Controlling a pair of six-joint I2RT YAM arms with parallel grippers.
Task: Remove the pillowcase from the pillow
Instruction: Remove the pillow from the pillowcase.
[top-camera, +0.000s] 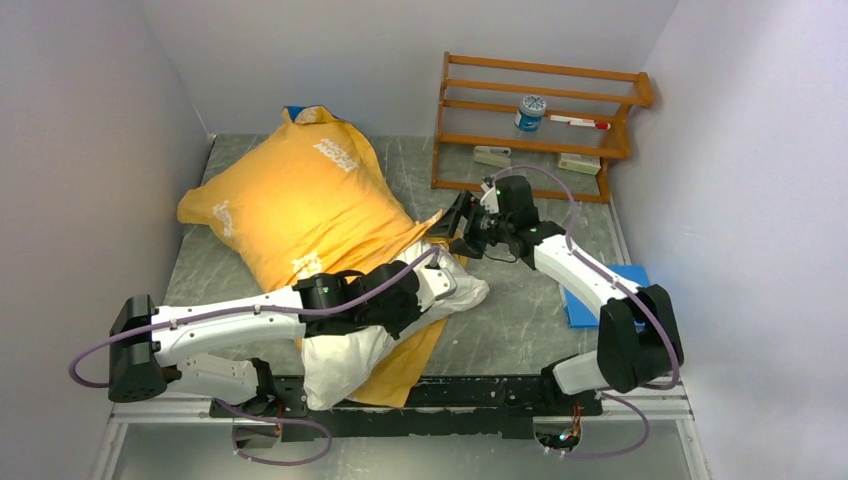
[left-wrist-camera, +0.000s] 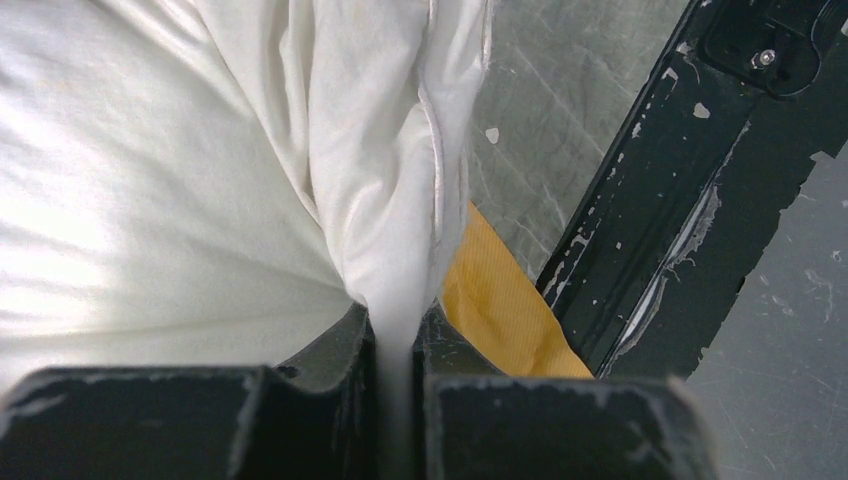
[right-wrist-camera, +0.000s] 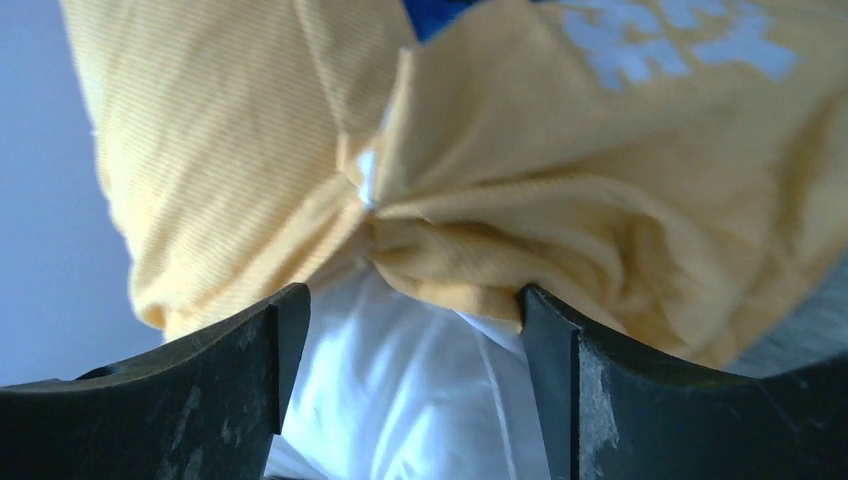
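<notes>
Near the front edge of the grey marbled table (top-camera: 510, 335), pinching a fold of the plump white fabric pillow (left-wrist-camera: 150, 200) in the almost closed jaws of the left gripper (left-wrist-camera: 400, 345). Further back, holding the jaws of the right gripper (right-wrist-camera: 415, 305) wide apart at the bunched mouth of the yellow-orange cloth pillowcase (top-camera: 300, 195), lying diagonally and covering most of the pillow.

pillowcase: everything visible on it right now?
The pillowcase is soft ribbed-looking fabric, yellow-orange face up with white lettering, a sliver of blue at its far end. It lies diagonally on the table, puffed over the far part of the pillow, whose white near end sticks out. Its mouth is bunched and wrinkled just before the open right gripper; contact there is unclear. A flap lies under the exposed pillow. The left gripper pinches pillow, not case.
</notes>
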